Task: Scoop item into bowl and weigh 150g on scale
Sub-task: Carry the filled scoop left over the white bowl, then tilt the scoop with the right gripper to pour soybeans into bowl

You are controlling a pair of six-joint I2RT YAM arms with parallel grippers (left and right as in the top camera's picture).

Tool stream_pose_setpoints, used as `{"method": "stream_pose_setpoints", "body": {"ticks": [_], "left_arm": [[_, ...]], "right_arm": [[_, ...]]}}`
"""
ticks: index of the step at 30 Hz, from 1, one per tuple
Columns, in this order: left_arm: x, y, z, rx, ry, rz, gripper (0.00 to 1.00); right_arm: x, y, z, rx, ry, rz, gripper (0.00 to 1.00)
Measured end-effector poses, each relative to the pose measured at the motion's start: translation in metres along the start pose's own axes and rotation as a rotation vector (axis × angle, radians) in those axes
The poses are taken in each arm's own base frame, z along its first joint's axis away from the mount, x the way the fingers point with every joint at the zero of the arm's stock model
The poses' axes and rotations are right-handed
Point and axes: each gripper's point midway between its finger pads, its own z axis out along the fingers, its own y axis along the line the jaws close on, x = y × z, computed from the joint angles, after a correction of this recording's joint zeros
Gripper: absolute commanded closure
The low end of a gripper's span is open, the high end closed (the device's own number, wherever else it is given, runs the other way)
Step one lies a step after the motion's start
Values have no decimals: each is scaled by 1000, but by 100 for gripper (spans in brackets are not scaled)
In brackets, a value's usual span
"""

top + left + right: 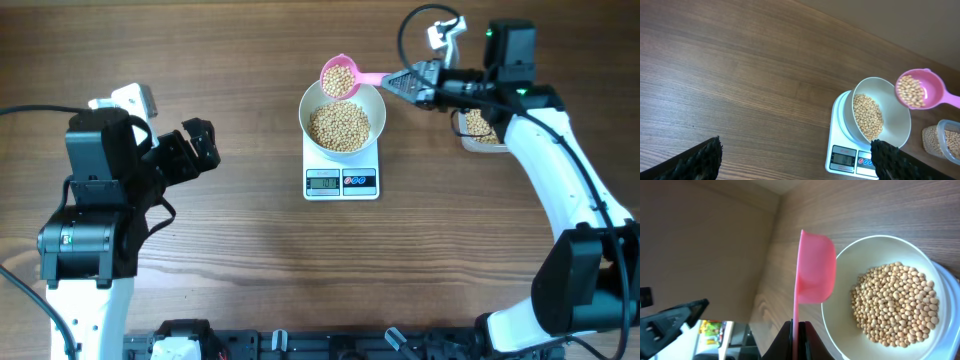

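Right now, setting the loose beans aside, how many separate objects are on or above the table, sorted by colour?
White: 2 (round white bowl, flat white digital scale)
Pink: 1 (pink plastic scoop)
Clear: 1 (clear rectangular plastic tub)
Total: 4
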Motion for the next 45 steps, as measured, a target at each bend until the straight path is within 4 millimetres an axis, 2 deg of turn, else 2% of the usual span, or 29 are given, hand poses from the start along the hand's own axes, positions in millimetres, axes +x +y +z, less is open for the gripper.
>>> {"method": "stream_pose_setpoints", "body": {"ticks": [8, 23, 33, 45], "left_arm": [[0, 0, 0, 0, 0, 0, 0], [0, 0, 0, 0, 0, 0, 0], [0, 0, 0, 0, 0, 0, 0], [0, 0, 0, 0, 0, 0, 0]], "right_arm": [[8, -18, 20, 178, -15, 1, 96], [4, -29, 26, 294, -40, -144, 96], [24, -20, 33, 369, 12, -234, 95], [22, -10, 24, 513, -15, -436, 96]]}}
